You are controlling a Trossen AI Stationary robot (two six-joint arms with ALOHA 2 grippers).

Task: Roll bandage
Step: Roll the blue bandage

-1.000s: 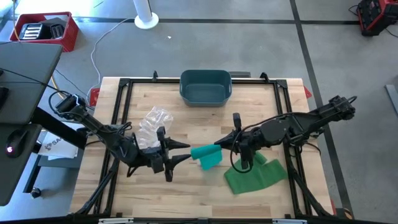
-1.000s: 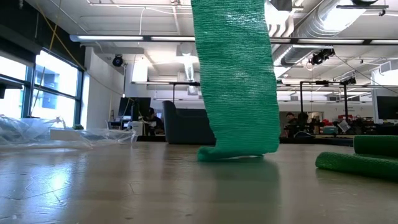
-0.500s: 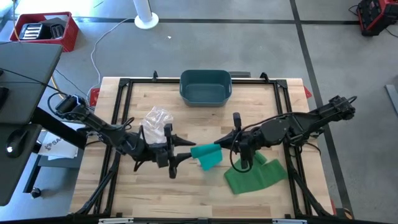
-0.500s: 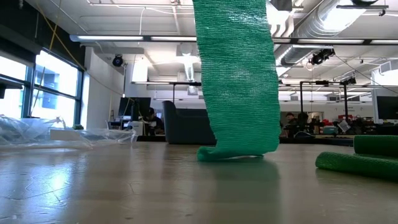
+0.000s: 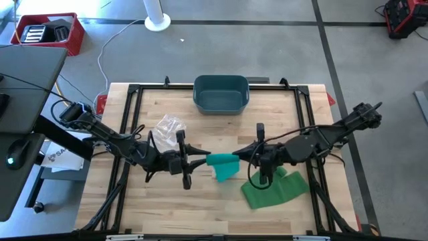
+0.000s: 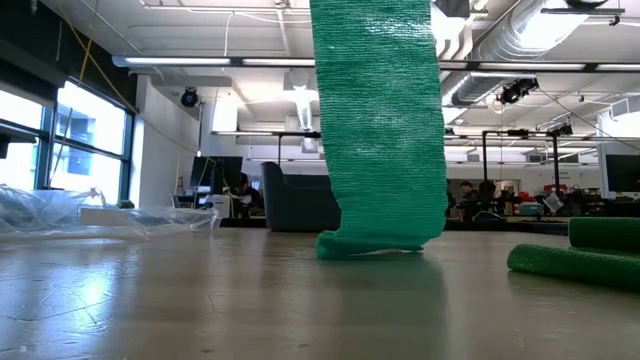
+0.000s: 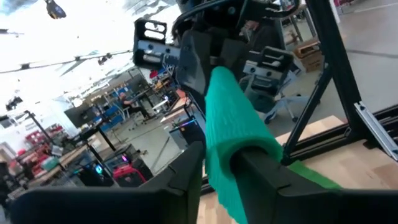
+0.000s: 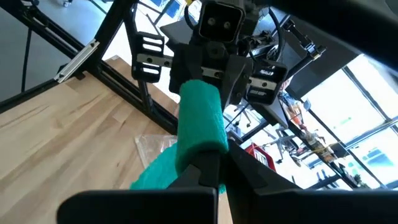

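A green bandage is partly wound into a roll (image 5: 221, 161) that is held level above the table's middle, between my two grippers. Its unwound strip (image 6: 380, 120) hangs down from the roll, and its lower end (image 6: 370, 245) rests on the wood. A separate green cloth lies bunched at the right (image 5: 271, 191). My left gripper (image 5: 202, 161) is at the roll's left end, closing on it. At the roll's right end my right gripper (image 5: 242, 158) is shut on it. My left gripper has one finger in the roll's open left end (image 7: 233, 146) and the other outside it. It comes in level from the table's left, pointing along the roll. The roll is lifted clear of the table. My right gripper is shut on the roll's right end (image 8: 202, 140), coming nearly level from the table's right and pointing along the roll. Its own fingers (image 8: 214, 165) hide the exact place of contact. The roll stays level, with the strip hanging slack below it.
A blue-grey bin (image 5: 221, 92) stands at the table's far edge. A crumpled clear plastic bag (image 5: 167, 129) lies behind my left gripper. Black frame rails (image 5: 134, 127) run along the table's sides. Bare wood lies at the near left.
My left gripper has gone toward the table's right, up to the roll's left end, rolled a little about its own axis, and is closing on that end. The roll has stayed level in my right gripper, with the strip still hanging to the table.
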